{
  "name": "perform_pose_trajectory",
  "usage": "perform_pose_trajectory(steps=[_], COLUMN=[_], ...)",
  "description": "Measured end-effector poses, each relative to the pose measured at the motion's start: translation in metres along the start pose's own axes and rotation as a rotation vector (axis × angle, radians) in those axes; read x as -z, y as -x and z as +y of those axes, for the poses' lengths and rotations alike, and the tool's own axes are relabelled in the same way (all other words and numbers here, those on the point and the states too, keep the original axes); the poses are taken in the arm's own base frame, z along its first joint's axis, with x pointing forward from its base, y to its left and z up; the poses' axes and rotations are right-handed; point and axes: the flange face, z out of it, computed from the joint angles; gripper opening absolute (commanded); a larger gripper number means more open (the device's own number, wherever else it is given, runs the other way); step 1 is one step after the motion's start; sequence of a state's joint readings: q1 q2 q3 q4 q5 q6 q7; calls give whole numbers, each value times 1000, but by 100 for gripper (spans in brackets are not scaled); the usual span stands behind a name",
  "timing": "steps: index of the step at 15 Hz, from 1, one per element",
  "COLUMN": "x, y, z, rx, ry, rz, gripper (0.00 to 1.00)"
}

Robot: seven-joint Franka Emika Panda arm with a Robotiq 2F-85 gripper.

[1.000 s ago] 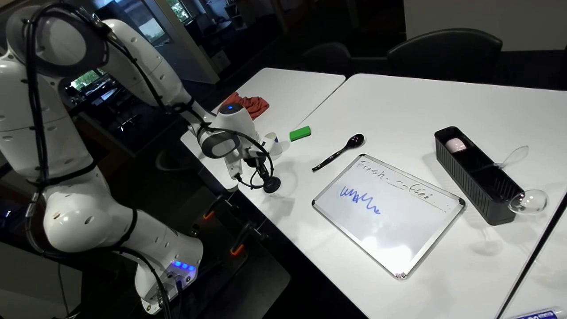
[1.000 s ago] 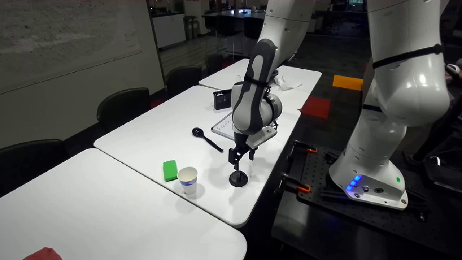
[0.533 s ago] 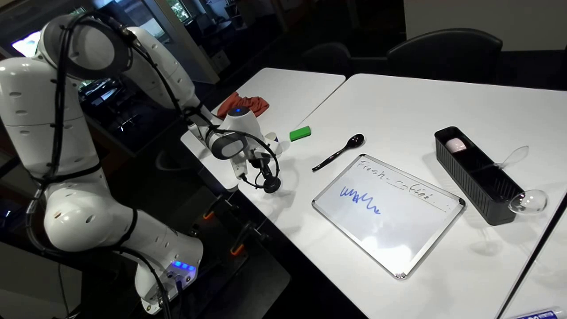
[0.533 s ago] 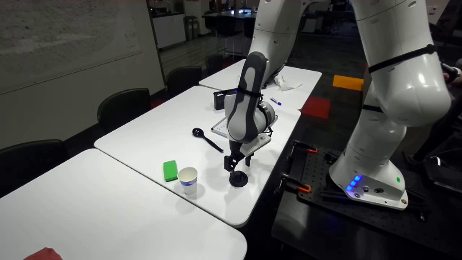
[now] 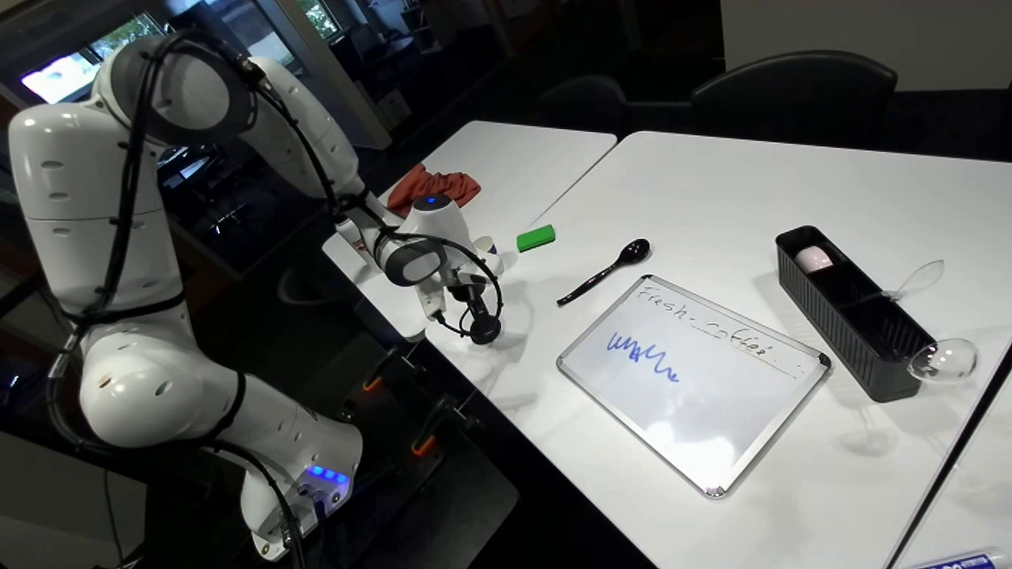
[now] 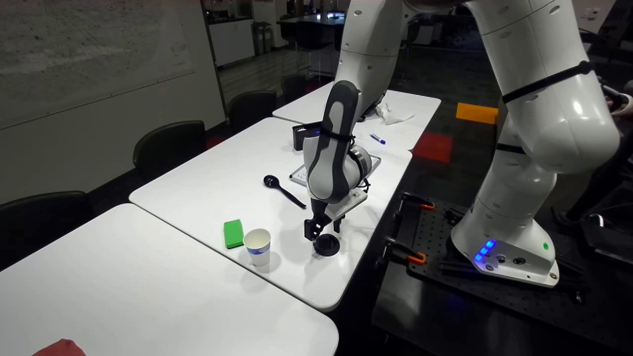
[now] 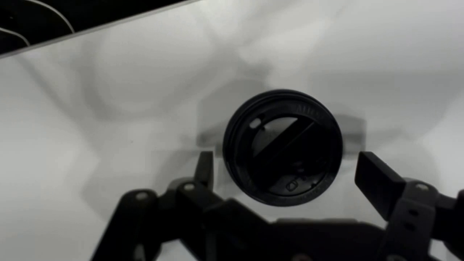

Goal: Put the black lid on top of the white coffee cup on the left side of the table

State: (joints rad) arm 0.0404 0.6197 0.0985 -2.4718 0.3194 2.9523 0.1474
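Note:
The black lid (image 6: 327, 245) lies flat on the white table (image 6: 198, 217). In the wrist view the round lid (image 7: 282, 148) sits between my open fingers (image 7: 377, 181), with a gap on both sides. My gripper (image 6: 324, 228) is open and empty, just above the lid. It also shows in the wrist view (image 7: 285, 156). The white coffee cup (image 6: 258, 247) with a blue band stands upright and uncovered, left of the lid in that exterior view. In an exterior view the cup (image 5: 485, 244) is partly hidden behind my wrist.
A green block (image 6: 233, 233) lies beside the cup. A black spoon (image 5: 605, 273), a whiteboard (image 5: 696, 379) and a long black box (image 5: 854, 316) lie farther along the table. A red cloth (image 5: 435, 188) lies on the adjoining panel. The table edge is near the lid.
My gripper has come down towards the lid and shifted a little to the left in an exterior view, staying open. The lid and cup have not moved.

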Motion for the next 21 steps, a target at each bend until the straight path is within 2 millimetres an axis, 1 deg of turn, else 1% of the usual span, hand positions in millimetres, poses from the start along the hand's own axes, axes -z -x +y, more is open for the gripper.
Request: perform_pose_trajectory(steps=[1,2,3,4,6,7,8,9,10,12,14,16,17,19,21], x=[-1,-2,-3,-4,-6,-7,-8,-8,-8,-8,-5,3,10,30,55], y=[0,-1,-1,-2,-2,-2,-2,-2,-3,-3,-5,-8,-10,-15,-18], z=[0,0,0,0,-1,-1,-1,-1,-1,-2,-3,-6,-7,-11,-15], rx=[1,2,2,3,2,-2,-5,-4,-4,-2,-2,0,1,5,10], ry=[2,5,8,11,15,16,18,20,21,22,20,12,6,-8,-25], rz=[0,-1,-1,0,-1,-1,-1,-1,0,3,8,23,36,71,109], gripper=[100,96,89,86,76,75,77,73,76,75,76,75,75,74,73])
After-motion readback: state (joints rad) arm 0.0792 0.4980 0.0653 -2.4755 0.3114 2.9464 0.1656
